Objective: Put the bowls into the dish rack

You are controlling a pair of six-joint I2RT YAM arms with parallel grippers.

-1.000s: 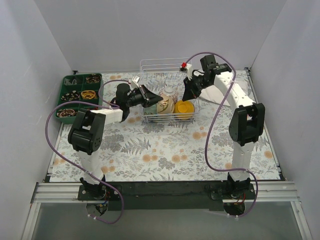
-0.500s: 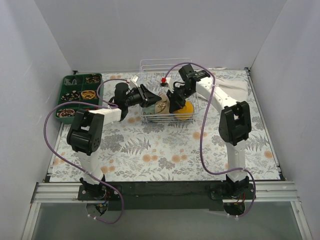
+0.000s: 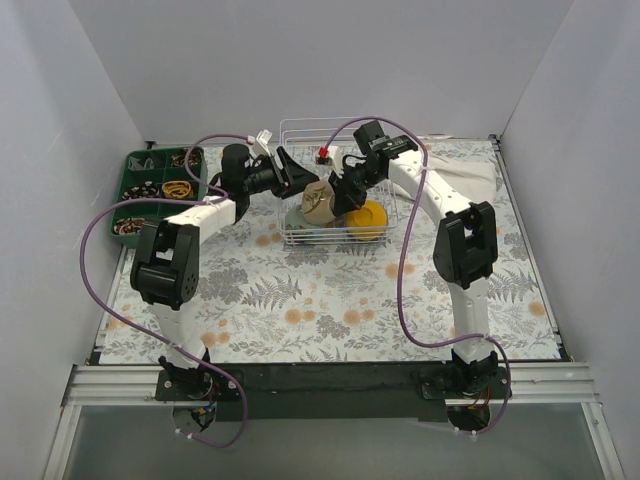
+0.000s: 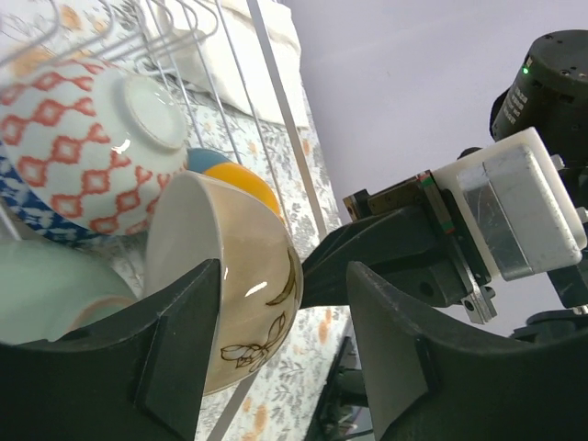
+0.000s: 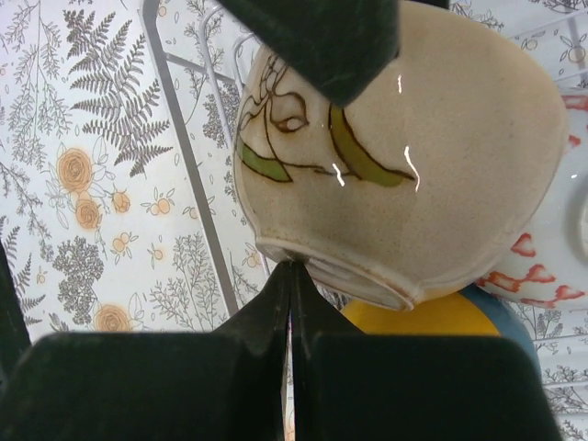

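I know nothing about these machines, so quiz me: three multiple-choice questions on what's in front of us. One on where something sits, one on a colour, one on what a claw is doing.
1. Where is the green compartment tray?
A. inside the dish rack
B. at the far left corner of the table
C. beneath the right arm's base

2. What colour is the plain bowl lying in the rack beside the cream leaf-painted bowl?
A. black
B. purple
C. orange-yellow

3. How do the fingers of the right gripper stand?
A. pressed together
B. spread wide
C. out of sight

Answers:
1 B: the top view shows the tray at the far left, apart from the rack.
2 C: the plain bowl shows orange-yellow in the top view.
3 A: the right wrist view shows the tips meeting just under the cream bowl's foot.
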